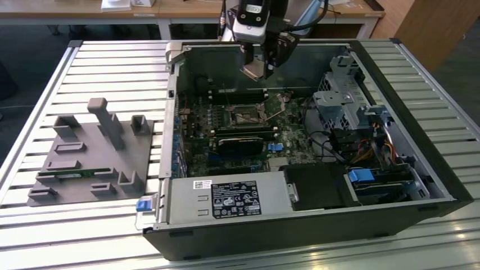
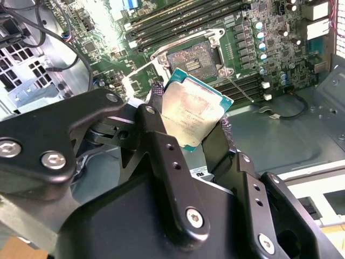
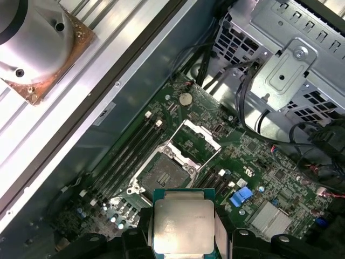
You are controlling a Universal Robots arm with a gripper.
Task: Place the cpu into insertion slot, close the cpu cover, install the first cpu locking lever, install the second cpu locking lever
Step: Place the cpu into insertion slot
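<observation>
Your gripper [image 2: 190,112] pinches the cpu [image 2: 197,102] by two opposite edges, probably to keep its flat face level and its contacts untouched. It hangs high inside the case [image 1: 442,163], well above the slot [image 3: 164,175], which lies empty, its cover [image 3: 195,141] swung open.

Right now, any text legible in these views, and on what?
Nothing can be read.
Black label on the power supply: print too small.
White sticker beside it: too small.
cpu face, held in the gripper: faint marks, blurred.
Circuit board markings: too small.
</observation>
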